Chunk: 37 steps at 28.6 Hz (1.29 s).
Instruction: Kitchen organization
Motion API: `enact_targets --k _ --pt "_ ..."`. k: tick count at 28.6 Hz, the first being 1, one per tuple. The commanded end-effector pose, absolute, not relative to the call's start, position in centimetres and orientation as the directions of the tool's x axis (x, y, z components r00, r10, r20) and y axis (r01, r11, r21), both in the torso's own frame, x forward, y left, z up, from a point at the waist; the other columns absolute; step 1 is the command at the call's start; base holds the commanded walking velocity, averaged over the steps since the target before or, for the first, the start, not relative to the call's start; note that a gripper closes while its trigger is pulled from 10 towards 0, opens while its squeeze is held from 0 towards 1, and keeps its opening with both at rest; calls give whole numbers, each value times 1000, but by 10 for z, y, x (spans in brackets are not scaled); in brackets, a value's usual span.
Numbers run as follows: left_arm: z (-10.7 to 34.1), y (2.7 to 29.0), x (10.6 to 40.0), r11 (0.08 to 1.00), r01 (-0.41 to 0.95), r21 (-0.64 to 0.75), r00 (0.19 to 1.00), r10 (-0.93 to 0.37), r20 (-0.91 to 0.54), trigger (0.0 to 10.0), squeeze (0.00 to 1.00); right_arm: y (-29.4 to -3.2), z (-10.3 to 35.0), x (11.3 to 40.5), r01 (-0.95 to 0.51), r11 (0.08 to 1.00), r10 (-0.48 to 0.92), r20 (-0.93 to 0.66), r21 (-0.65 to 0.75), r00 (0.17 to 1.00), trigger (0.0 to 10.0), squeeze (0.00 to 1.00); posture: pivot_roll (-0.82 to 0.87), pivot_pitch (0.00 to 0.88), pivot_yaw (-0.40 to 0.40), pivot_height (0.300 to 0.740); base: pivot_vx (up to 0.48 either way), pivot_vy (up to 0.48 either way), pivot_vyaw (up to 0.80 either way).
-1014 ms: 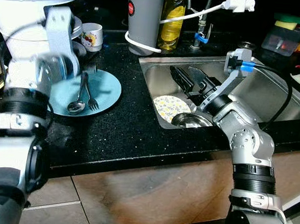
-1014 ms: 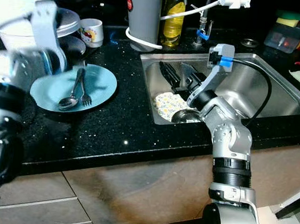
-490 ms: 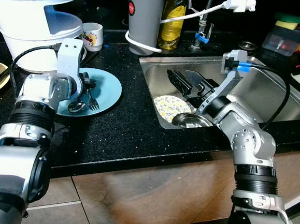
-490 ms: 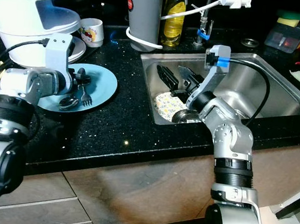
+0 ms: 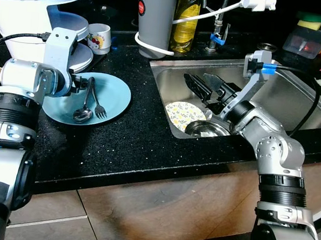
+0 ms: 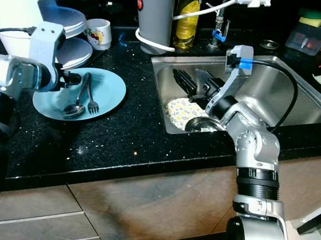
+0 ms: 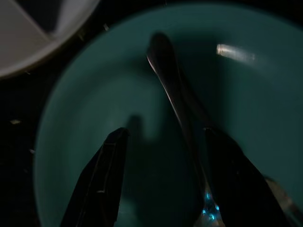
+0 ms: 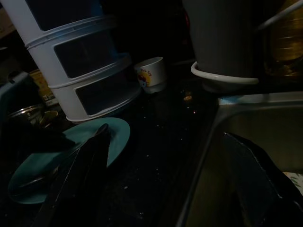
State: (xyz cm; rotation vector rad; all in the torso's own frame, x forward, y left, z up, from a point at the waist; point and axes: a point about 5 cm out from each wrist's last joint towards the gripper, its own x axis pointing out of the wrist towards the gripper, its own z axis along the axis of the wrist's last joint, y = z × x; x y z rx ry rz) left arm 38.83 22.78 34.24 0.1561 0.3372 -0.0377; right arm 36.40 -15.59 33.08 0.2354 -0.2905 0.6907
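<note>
A teal plate (image 5: 115,94) lies on the black counter with a spoon (image 5: 83,113) and a fork (image 5: 99,109) on it. My left gripper (image 5: 84,83) hovers open at the plate's left rim, just above it. In the left wrist view the spoon handle (image 7: 173,94) runs between the two fingers (image 7: 102,179). My right gripper (image 5: 201,83) hovers open over the steel sink (image 5: 295,100), above a patterned plate (image 5: 180,113) and a steel bowl (image 5: 204,129). It holds nothing.
A white tiered container (image 5: 35,10) and a mug (image 5: 100,37) stand behind the teal plate. A grey cylinder (image 5: 153,19), an oil bottle (image 5: 186,19) and the tap (image 5: 216,32) line the back. A sponge box (image 5: 309,37) sits far right.
My left arm swung down from a blurred raised pose and its gripper settled at the teal plate's left rim. The right arm stayed above the sink, barely moving.
</note>
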Motion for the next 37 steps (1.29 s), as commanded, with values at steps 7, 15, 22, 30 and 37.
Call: enact_targets --k 7,15,22,30,37 --pt "336 243 379 978 64 199 891 34 -453 10000 0 -155 330 363 -667 735 607 320 122 727 10000 0 51 200 37 740 0 0 0" --pt "342 255 372 978 32 206 891 66 -450 10000 0 -155 329 362 -670 733 614 311 117 725 10000 0 49 194 36 740 0 0 0" --pt "328 256 372 980 57 193 866 47 -497 10000 0 -156 328 362 -672 731 618 304 117 725 10000 0 51 193 31 740 0 0 0" --pt "320 248 377 991 87 105 868 -23 -496 8706 0 -156 328 362 -672 731 619 301 116 726 10000 0 48 192 37 740 0 0 0" --pt "349 255 378 978 21 205 956 40 -290 10000 0 -153 334 350 -754 636 676 354 163 647 10000 0 32 174 38 740 0 0 0"
